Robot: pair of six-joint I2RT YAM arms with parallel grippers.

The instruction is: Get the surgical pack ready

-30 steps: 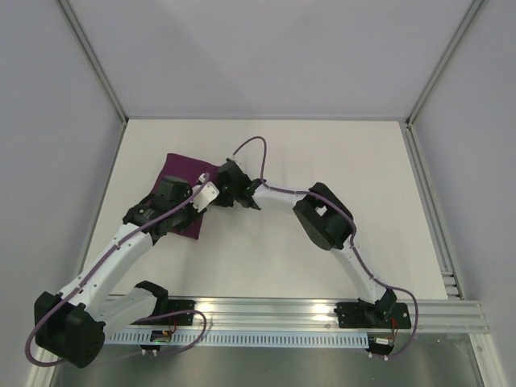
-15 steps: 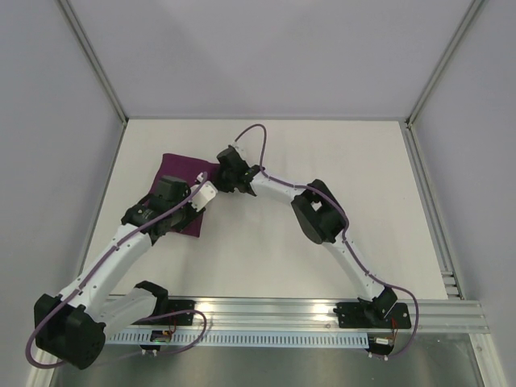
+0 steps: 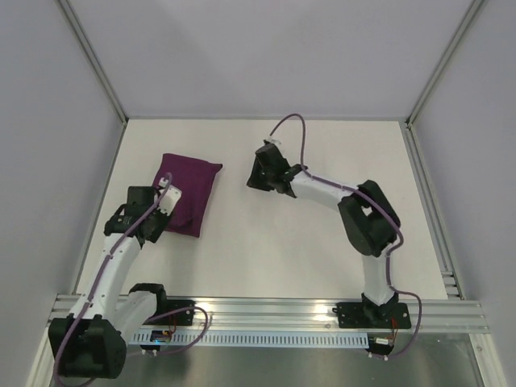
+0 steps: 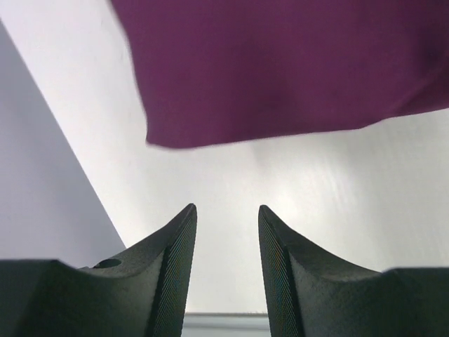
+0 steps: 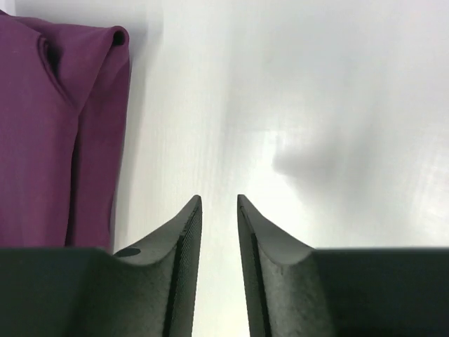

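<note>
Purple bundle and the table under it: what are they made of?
Purple bundle: looks like cloth, matte deep purple; soft folds and a rolled corner show. Table: hard, smooth white surface, faint sheen with soft reflections; laminate or painted board, cannot tell.

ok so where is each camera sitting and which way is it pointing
top external: above and behind the bases, looking down on the table; left arm and right arm show.
left wrist: on the left arm, facing the purple pack across bare table; left gripper open at the bottom.
right wrist: on the right arm, facing table, purple pack at its left edge; right gripper slightly open.
shared: all three see the purple pack.
</note>
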